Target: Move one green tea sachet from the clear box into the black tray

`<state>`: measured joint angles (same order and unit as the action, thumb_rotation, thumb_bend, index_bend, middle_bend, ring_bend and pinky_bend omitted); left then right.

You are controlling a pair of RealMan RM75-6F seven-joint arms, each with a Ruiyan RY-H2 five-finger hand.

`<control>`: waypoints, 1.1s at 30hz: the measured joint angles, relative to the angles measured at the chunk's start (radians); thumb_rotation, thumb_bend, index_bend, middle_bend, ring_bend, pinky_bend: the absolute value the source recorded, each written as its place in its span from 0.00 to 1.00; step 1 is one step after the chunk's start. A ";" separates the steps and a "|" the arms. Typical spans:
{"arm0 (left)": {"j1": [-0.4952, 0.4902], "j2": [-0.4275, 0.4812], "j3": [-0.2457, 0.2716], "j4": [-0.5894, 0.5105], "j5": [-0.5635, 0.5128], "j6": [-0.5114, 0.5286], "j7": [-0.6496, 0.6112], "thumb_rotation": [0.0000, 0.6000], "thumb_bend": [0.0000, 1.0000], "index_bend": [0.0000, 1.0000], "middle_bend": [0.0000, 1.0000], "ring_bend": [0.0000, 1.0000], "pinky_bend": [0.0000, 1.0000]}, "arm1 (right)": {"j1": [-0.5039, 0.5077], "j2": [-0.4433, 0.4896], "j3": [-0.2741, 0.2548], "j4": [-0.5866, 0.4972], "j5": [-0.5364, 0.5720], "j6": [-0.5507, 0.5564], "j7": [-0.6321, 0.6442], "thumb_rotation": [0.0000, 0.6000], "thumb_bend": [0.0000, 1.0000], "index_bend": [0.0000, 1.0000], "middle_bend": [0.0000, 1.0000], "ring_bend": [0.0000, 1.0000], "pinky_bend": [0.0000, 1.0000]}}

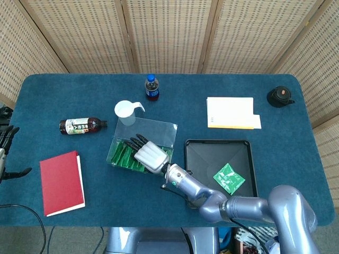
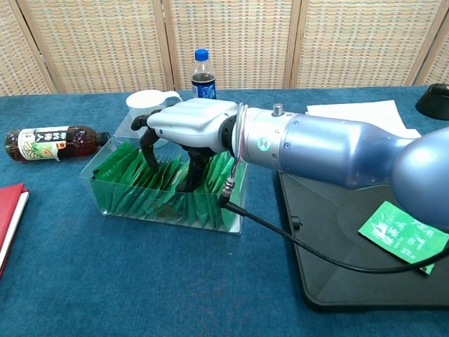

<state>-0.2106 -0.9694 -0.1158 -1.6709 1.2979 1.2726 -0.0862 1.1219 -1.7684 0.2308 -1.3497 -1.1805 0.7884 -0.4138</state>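
right hand inside clear box — walls close

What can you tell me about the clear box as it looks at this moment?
The clear box is a shallow, open-topped rectangular container with see-through, plastic-looking walls, sitting flat on the blue table, left of the black tray. Rows of green tea sachets stand packed on edge inside. The right hand reaches in from above, its dark fingers down among the sachets. A white cup stands just behind it.
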 measured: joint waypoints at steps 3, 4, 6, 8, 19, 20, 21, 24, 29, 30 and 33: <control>-0.001 0.000 0.000 0.002 0.000 -0.001 -0.002 1.00 0.08 0.00 0.00 0.00 0.00 | 0.001 -0.001 0.000 0.002 0.000 0.001 0.000 1.00 0.42 0.47 0.11 0.00 0.00; -0.001 0.000 0.000 0.003 0.000 -0.002 -0.003 1.00 0.08 0.00 0.00 0.00 0.00 | 0.001 -0.002 0.000 0.003 0.001 0.002 0.000 1.00 0.42 0.47 0.11 0.00 0.00; -0.001 0.000 0.000 0.004 -0.001 -0.003 -0.005 1.00 0.08 0.00 0.00 0.00 0.00 | 0.002 -0.001 0.001 0.006 0.000 0.003 0.000 1.00 0.41 0.47 0.11 0.00 0.00; -0.001 0.001 -0.001 0.005 -0.002 -0.003 -0.007 1.00 0.08 0.00 0.00 0.00 0.00 | 0.002 0.001 0.002 0.007 0.001 0.003 0.000 1.00 0.42 0.47 0.11 0.00 0.00; -0.003 0.001 0.001 0.004 -0.001 -0.005 -0.004 1.00 0.08 0.00 0.00 0.00 0.00 | -0.002 -0.016 0.002 0.035 0.020 0.000 0.015 1.00 0.41 0.47 0.12 0.00 0.00; -0.002 0.001 0.000 0.004 -0.002 -0.005 -0.005 1.00 0.08 0.00 0.00 0.00 0.00 | -0.001 -0.022 0.003 0.041 0.022 0.000 0.017 1.00 0.42 0.47 0.12 0.00 0.00; -0.002 0.001 0.000 0.004 -0.002 -0.005 -0.006 1.00 0.08 0.00 0.00 0.00 0.00 | 0.000 -0.028 0.004 0.048 0.025 -0.001 0.019 1.00 0.42 0.47 0.12 0.00 0.00; -0.002 0.001 0.000 0.006 -0.004 -0.006 -0.010 1.00 0.08 0.00 0.00 0.00 0.00 | 0.003 -0.042 0.007 0.068 0.030 -0.002 0.024 1.00 0.42 0.47 0.12 0.00 0.00; -0.003 0.003 -0.001 0.007 -0.005 -0.010 -0.017 1.00 0.08 0.00 0.00 0.00 0.00 | 0.002 -0.076 0.021 0.117 0.029 0.023 0.047 1.00 0.42 0.47 0.13 0.00 0.00; -0.003 0.003 -0.001 0.008 -0.006 -0.010 -0.018 1.00 0.08 0.00 0.00 0.00 0.00 | 0.001 -0.084 0.025 0.127 0.027 0.030 0.057 1.00 0.42 0.47 0.13 0.00 0.00; -0.003 0.004 -0.001 0.008 -0.006 -0.010 -0.019 1.00 0.08 0.00 0.00 0.00 0.00 | -0.001 -0.103 0.035 0.150 0.023 0.038 0.081 1.00 0.43 0.47 0.13 0.00 0.00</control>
<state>-0.2141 -0.9655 -0.1171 -1.6632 1.2918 1.2623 -0.1051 1.1211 -1.8716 0.2662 -1.2002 -1.1572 0.8267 -0.3325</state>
